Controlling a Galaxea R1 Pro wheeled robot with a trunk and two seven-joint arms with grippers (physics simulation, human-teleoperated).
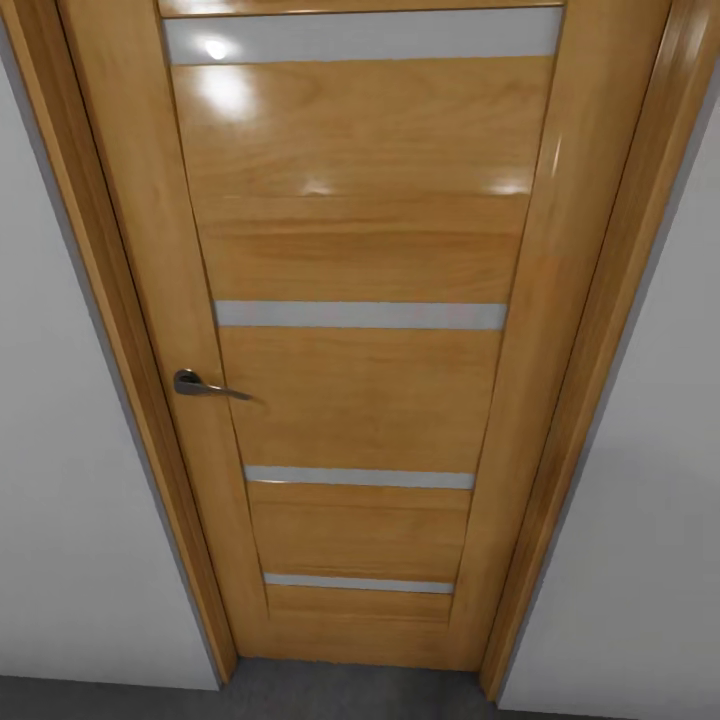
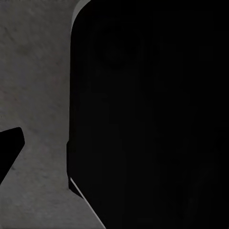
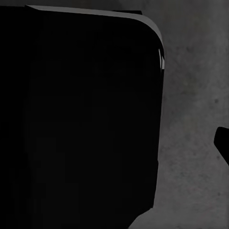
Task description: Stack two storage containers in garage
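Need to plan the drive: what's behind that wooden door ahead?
Cannot tell. The wooden door is shut in its frame, handle on its left; its pale strips show nothing through. Grey floor lies at its foot.

both wrists beside black robot body (image 2: 152, 119)

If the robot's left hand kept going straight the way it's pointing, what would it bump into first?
Probably the dark grey floor. The left wrist view looks along the fingers at mottled concrete, with a big black robot part close beside it. Depth is hard to judge, so the hand might graze that black part first.
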